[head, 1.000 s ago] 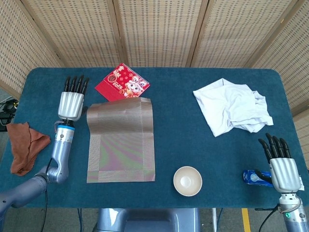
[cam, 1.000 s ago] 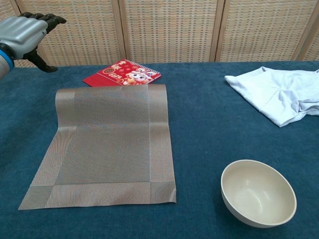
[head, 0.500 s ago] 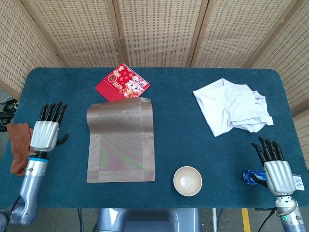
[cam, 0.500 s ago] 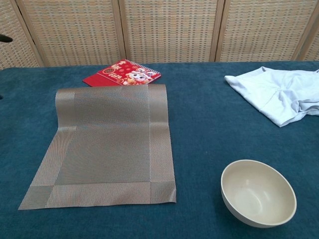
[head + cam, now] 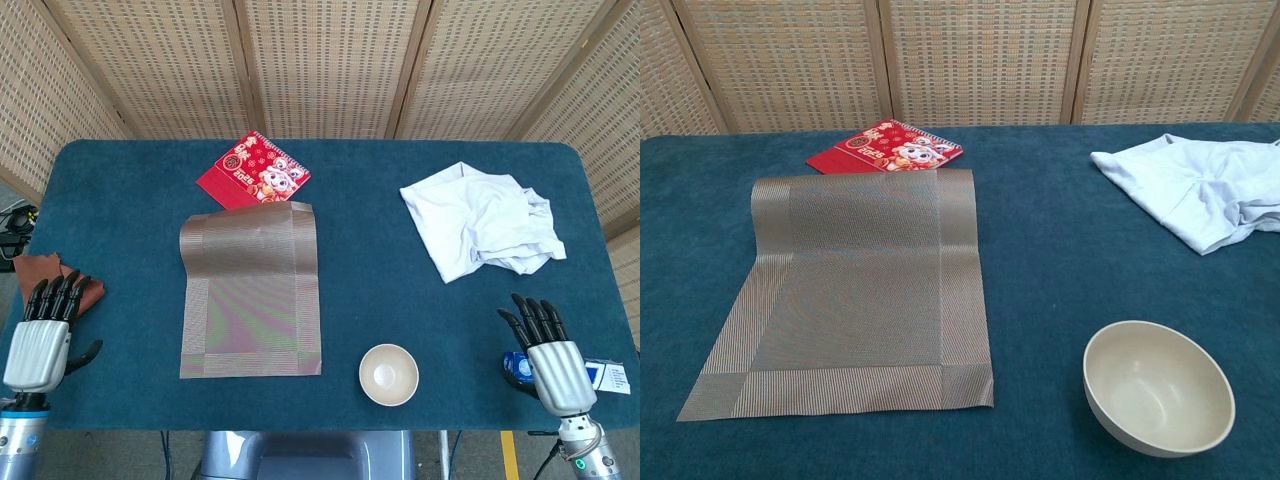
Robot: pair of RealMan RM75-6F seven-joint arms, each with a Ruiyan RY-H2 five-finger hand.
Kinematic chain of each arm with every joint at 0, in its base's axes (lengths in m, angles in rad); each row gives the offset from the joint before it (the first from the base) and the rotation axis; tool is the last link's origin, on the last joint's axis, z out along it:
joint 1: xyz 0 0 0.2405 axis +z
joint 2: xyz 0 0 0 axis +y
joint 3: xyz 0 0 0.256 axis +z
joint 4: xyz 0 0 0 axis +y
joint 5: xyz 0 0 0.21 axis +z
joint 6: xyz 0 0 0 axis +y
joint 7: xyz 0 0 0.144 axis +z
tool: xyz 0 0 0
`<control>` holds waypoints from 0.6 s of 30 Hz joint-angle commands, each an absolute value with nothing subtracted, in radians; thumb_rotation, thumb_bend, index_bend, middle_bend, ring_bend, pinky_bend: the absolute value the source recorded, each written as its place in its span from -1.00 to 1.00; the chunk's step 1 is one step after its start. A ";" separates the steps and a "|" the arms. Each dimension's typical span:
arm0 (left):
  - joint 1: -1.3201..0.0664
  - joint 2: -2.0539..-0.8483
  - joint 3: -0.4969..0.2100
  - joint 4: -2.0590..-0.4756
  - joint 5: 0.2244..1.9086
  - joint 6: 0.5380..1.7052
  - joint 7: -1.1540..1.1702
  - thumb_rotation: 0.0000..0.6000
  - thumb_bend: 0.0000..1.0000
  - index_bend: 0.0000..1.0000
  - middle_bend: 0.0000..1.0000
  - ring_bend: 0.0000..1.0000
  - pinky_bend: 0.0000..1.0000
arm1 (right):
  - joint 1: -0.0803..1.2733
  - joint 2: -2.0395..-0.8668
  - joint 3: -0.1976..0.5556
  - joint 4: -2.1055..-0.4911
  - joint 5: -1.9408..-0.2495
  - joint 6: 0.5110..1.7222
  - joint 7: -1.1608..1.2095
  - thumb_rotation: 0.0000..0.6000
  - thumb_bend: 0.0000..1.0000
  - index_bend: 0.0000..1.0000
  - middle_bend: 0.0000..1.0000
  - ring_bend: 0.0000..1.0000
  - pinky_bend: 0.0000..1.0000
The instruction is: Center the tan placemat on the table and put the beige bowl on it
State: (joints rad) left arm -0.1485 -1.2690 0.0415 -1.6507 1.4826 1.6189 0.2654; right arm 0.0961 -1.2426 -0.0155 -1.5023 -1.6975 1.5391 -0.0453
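Note:
The tan placemat (image 5: 251, 290) (image 5: 853, 290) lies flat left of the table's middle, its far edge slightly curled. Right of it, near the front edge, the beige bowl (image 5: 389, 374) (image 5: 1158, 387) stands upright and empty. My left hand (image 5: 42, 335) hangs at the front left corner, fingers straight and apart, holding nothing. At the front right corner my right hand (image 5: 547, 352) is likewise spread and empty. Both hands are well away from mat and bowl, and neither shows in the chest view.
A red printed packet (image 5: 253, 171) (image 5: 885, 147) lies just behind the placemat. A crumpled white cloth (image 5: 482, 220) (image 5: 1195, 189) covers the right side. A brown rag (image 5: 50, 275) lies at the left edge; a small blue packet (image 5: 518, 366) sits under my right hand.
My left hand has drawn back from beside the placemat's far corner to the front left corner. My right hand has slid slightly left and toward the front edge.

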 commanded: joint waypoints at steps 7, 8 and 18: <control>-0.136 -1.287 0.006 -1.632 1.468 1.606 0.262 1.00 -0.60 -1.00 -1.00 -1.00 -1.00 | 0.157 -1.239 -0.090 -1.486 -1.800 1.443 0.018 1.00 -0.76 -0.53 -1.00 -1.00 -1.00; -0.136 -1.287 0.001 -1.632 1.464 1.603 0.263 1.00 -0.60 -1.00 -1.00 -1.00 -1.00 | 0.162 -1.247 -0.093 -1.486 -1.808 1.440 0.026 1.00 -0.74 -0.49 -0.99 -1.00 -1.00; -0.131 -1.287 -0.027 -1.624 1.438 1.574 0.262 1.00 -0.60 -1.00 -1.00 -1.00 -1.00 | 0.211 -1.301 -0.126 -1.513 -1.853 1.360 0.013 1.00 -0.70 -0.47 -0.96 -1.00 -0.90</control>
